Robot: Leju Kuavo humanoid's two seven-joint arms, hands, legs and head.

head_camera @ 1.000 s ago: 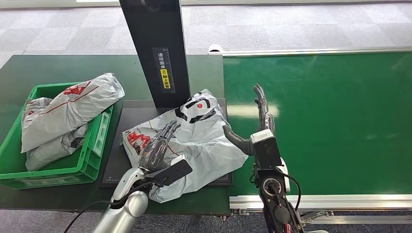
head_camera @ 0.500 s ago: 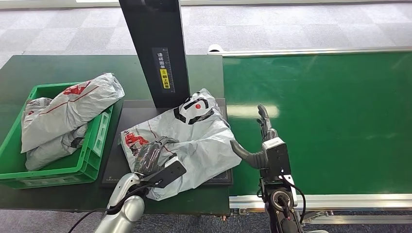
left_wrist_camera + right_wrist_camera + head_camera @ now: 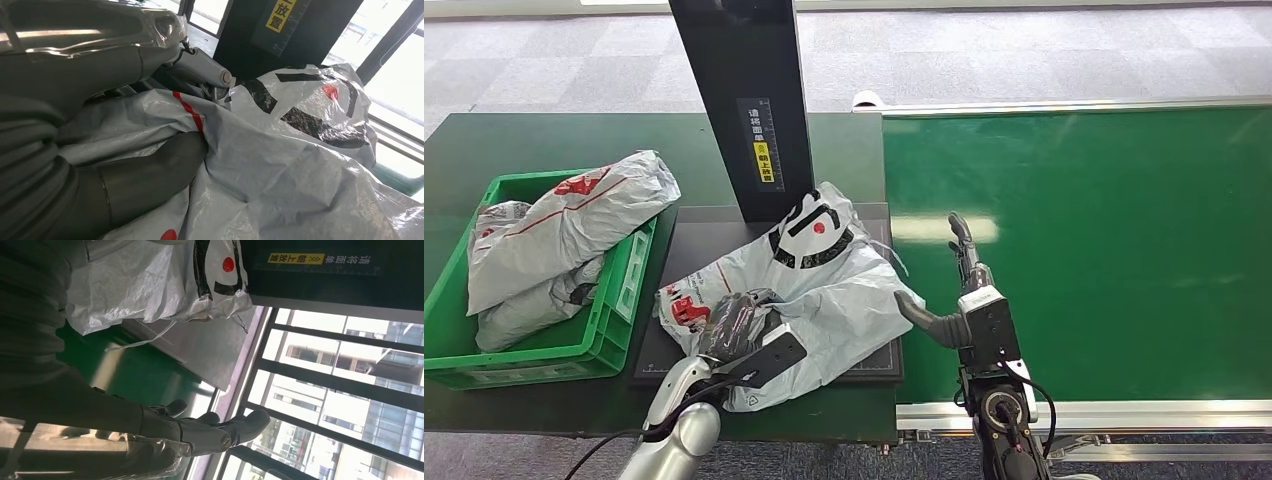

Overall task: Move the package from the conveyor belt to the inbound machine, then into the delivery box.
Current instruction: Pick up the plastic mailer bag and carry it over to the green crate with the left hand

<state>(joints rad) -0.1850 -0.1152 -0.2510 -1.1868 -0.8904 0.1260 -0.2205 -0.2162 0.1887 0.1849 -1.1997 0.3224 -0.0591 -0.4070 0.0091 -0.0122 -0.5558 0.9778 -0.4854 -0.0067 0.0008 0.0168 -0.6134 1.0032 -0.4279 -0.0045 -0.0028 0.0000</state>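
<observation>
Now left hand (image 3: 736,322) clamped on a fold at the near edge of the package (image 3: 824,285), thumb tucked under per the left wrist view. Since a second ago the bag has bunched and slid toward the bin (image 3: 620,285); it lies on the machine plate (image 3: 699,235), below the post (image 3: 749,100). Right hand (image 3: 959,275) open, fingers apart, empty, drawn back over the belt (image 3: 1104,250). Judgement: scan stage done; transfer to bin starting.

Parcel-sorting station, indoor. Green conveyor belt (image 3: 1104,250) runs beside a black scanner column (image 3: 744,100) on a dark table (image 3: 484,140). A green crate (image 3: 614,300) holds grey mail bags (image 3: 564,225); grey carpet tiles (image 3: 1024,50) beyond.
</observation>
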